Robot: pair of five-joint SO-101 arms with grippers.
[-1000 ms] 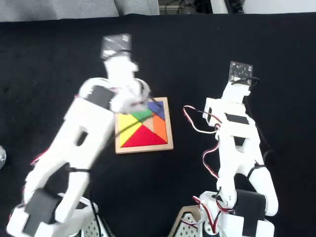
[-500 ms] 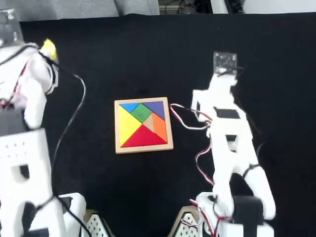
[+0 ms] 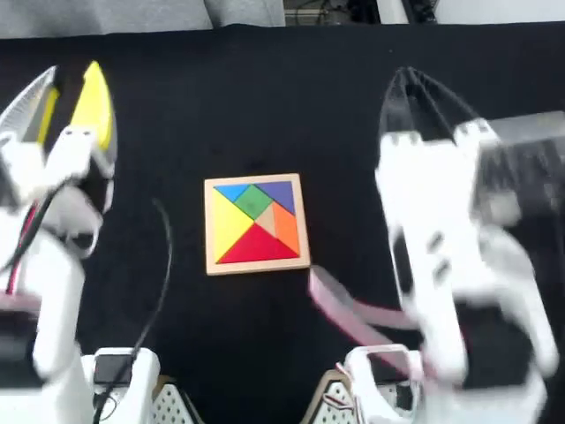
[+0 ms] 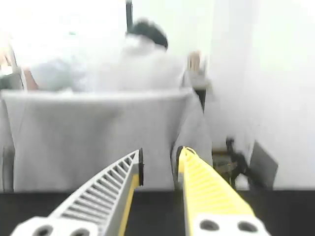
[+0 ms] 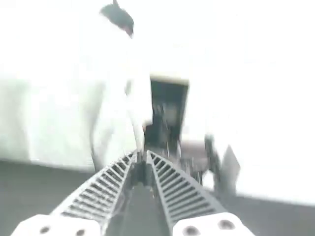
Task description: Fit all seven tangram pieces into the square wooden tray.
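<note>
Overhead: 7 pieces (image 3: 231, 225) in tray (image 3: 256, 268) | left jaws narrow | right jaws seemingly closed

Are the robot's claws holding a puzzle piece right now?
No, nothing is held. The left gripper is open and empty, the right gripper is shut on nothing. The tangram pieces lie in the wooden tray.

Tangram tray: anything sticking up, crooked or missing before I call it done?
Nothing stands out. The seven coloured pieces lie flat inside the wooden tray, filling the square with no visible gaps or overlaps.
</note>
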